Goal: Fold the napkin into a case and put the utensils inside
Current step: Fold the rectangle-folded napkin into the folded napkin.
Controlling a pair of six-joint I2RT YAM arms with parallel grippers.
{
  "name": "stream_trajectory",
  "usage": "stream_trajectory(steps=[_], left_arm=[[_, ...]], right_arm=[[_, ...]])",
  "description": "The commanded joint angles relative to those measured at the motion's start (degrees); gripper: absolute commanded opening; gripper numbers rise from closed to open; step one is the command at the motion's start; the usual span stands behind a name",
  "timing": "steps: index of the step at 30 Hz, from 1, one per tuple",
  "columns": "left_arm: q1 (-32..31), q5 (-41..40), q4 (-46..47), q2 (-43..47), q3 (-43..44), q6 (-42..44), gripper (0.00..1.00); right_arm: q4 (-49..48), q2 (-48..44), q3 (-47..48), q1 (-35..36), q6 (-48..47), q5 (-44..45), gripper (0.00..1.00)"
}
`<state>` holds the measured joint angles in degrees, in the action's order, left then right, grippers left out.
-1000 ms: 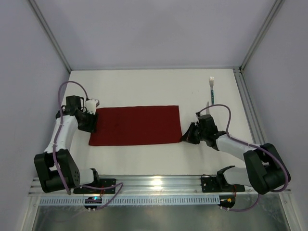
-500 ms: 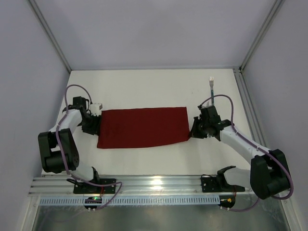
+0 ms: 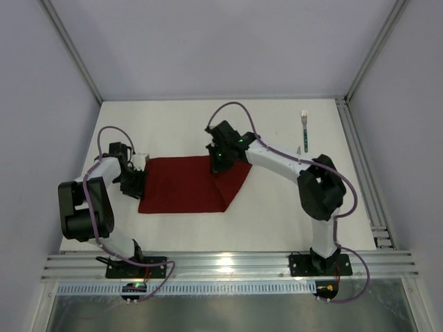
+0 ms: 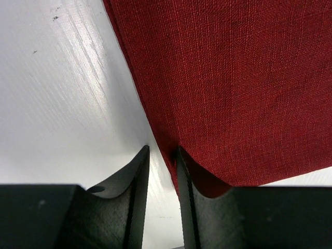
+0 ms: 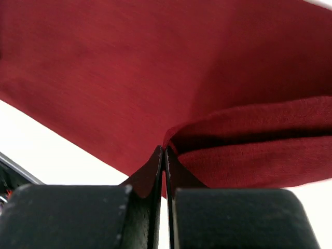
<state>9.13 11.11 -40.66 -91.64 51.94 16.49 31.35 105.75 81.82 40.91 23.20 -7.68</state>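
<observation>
- The napkin (image 3: 181, 187) lies as a long dark red strip across the middle of the white table (image 3: 180, 124), with its right end folded back over itself so that end shows a slanted edge.
- The right gripper (image 5: 164, 150) has its 2 fingers pressed tight together on a fold of the cloth, holding that turned-over end above the strip itself.
- The left gripper (image 4: 161, 153) sits low at the strip's left edge. Its jaws are a narrow slit apart with bare table showing between them.
- The cloth's edge runs along the inside of 1 finger; I cannot tell whether it has any hold.
- The fork (image 3: 304, 126) lies well apart at the far right, tines pointing away.
- Only a sliver of the knife (image 3: 298, 148) shows beside the right arm.
</observation>
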Motion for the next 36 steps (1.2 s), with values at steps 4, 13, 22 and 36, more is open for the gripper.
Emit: stream_trajectory(steps=[4,13,22,36], left_arm=[[0.02,0.05,1.55,-1.35,-0.35,0.03,0.25],[0.45,0.84,0.94,-2.41,0.26,0.56,0.16],[0.63,1.45,0.67,-2.14,0.26,0.82,0.1],[1.16,2.33,0.68,-1.53,0.26,0.91,0.09]], right_arm=[[3.19,16.31,23.97,11.03,-1.67,-3.21,0.04],[-10.41,28.54,34.73,19.56,2.54,-10.68,0.04],[-17.81,30.65,33.23,20.44,6.59,-14.2,0.04],[-27.99,33.99,30.69,20.53,15.11,-18.59,0.04]])
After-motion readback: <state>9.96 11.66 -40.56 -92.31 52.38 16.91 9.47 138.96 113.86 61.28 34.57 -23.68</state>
